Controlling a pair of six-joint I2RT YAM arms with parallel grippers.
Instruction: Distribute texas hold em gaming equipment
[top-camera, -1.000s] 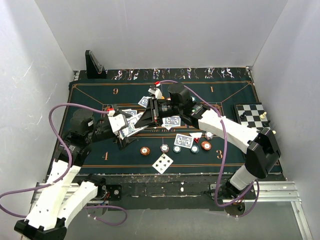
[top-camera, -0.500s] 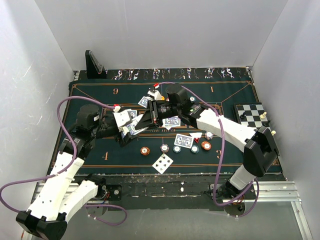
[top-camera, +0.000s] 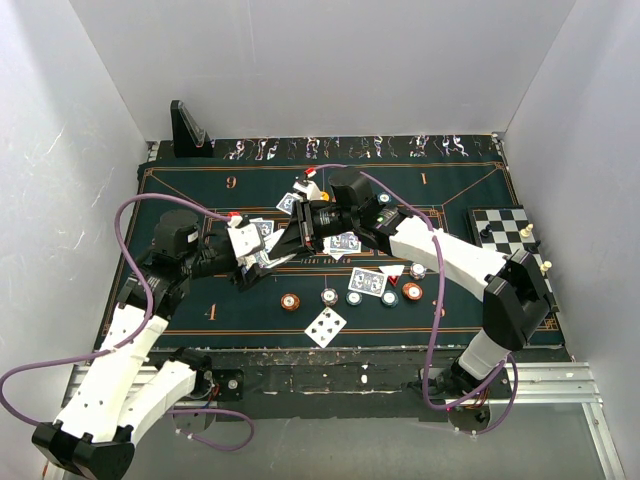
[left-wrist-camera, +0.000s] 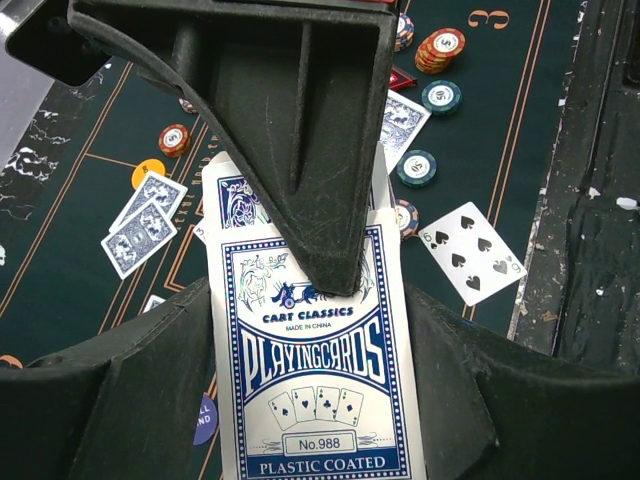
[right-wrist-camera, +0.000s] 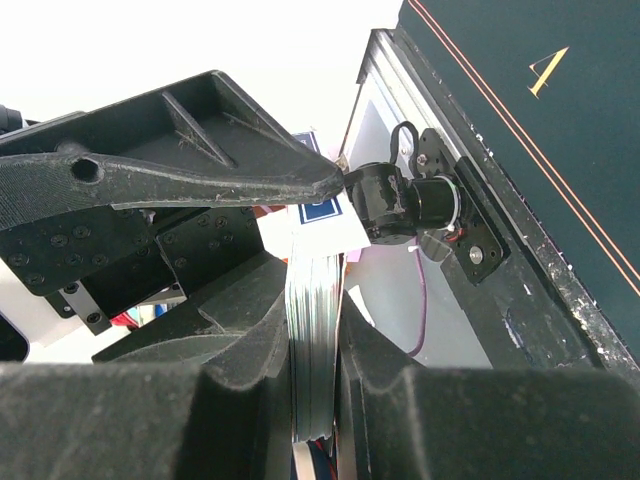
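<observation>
The deck of playing cards (left-wrist-camera: 315, 400) is up over the middle of the surface (top-camera: 460, 190). The left hand (top-camera: 247, 262) grips its long sides. The right hand (right-wrist-camera: 315, 340) pinches its right end.

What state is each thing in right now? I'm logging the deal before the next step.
Left gripper: shut on the card pack.
Right gripper: shut on the card stack.
Spade card: face up on the felt.
Loose cards: face down.
Orange chips: stacked.
</observation>
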